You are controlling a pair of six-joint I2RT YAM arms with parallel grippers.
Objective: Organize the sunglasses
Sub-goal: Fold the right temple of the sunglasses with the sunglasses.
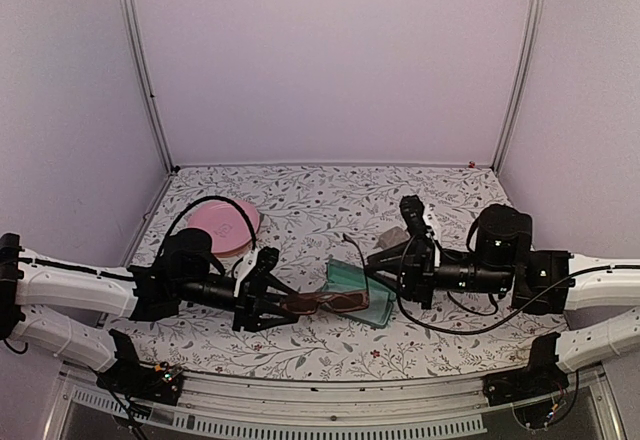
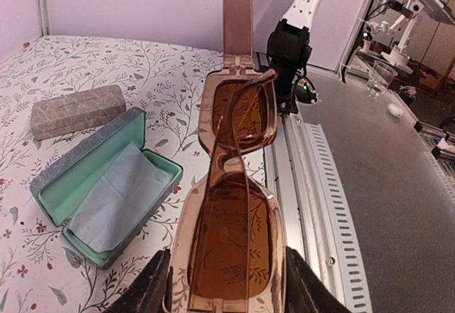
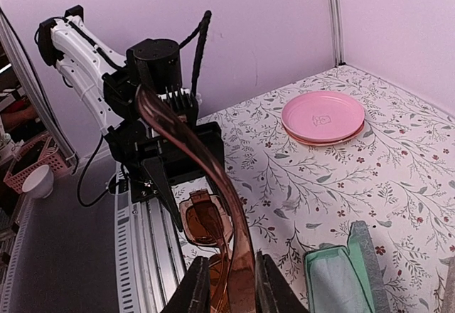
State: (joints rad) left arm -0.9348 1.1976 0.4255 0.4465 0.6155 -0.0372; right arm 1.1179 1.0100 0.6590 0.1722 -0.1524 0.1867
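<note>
The left gripper [image 2: 227, 295], about half open, clamps one lens end of the sunglasses [image 2: 238, 206]. The right gripper [image 3: 231, 288], nearly closed, is closing around their unfolded arm. The pair hangs above the table [image 1: 330, 195], near the middle, at the open case's [image 2: 53, 203] left side.

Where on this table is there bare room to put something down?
Free: the far strip of table along the back wall, behind the pink plate and grey case; also the near strip in front of the open case. Crowded: the middle, around the sunglasses and both cases.
</note>
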